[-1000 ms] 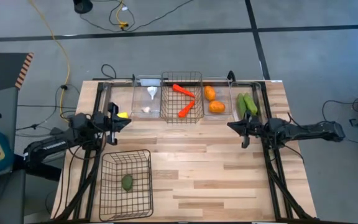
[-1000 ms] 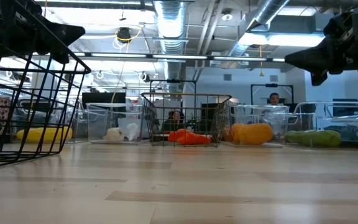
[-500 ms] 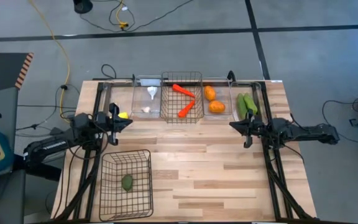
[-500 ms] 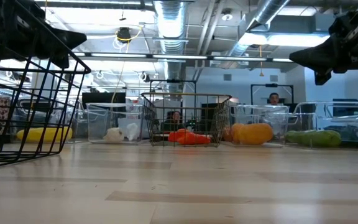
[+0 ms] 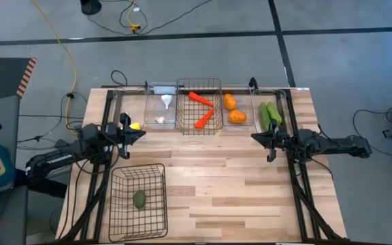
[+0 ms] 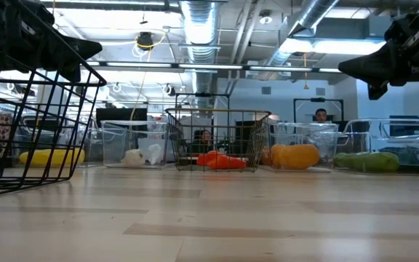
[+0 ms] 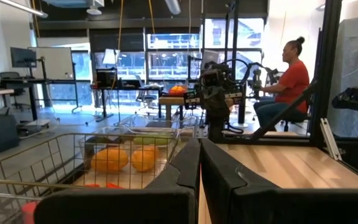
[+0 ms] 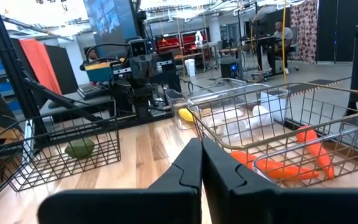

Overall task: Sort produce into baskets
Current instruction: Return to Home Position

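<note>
Seen from above, the left gripper (image 5: 136,133) hangs at 9 o'clock over the pale plank table (image 5: 237,190), its dark fingers pressed flat together. The right gripper (image 5: 256,137), at 3 o'clock, is likewise closed on nothing. At 12 o'clock a square-gridded small wire-mesh basket (image 5: 199,129) holds two tapered carrots (image 5: 203,109). Smooth clear plastic bins (image 5: 147,105) flank it: knobbly white garlics (image 5: 163,109) on its 9 o'clock side, and rounded orange fruits (image 5: 233,109) and long cucumbers (image 5: 271,113) on its 3 o'clock side. A yellow piece (image 5: 135,126) lies at 10 o'clock, seemingly in another clear bin. At 7 o'clock the larger wire-mesh basket (image 5: 118,204) holds a dull oval avocado (image 5: 139,199).
</note>
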Tool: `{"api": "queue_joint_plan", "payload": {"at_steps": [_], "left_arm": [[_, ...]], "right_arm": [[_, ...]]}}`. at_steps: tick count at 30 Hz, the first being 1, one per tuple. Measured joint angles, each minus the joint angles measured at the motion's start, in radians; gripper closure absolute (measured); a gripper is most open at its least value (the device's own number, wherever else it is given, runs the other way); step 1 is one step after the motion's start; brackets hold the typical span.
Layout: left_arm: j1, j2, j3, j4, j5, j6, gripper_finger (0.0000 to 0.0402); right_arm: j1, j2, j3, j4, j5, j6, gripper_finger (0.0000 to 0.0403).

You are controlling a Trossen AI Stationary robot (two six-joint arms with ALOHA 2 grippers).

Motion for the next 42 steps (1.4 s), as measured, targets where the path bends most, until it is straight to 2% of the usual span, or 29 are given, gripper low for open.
{"api": "queue_joint_plan", "payload": {"at_steps": [42], "left_arm": [[0.000,0.000,0.000,-0.016,-0.009,0.000,0.0401]], "right_arm": [[0.000,0.000,0.000,-0.002,0.002,0.008,0.0367]]}}
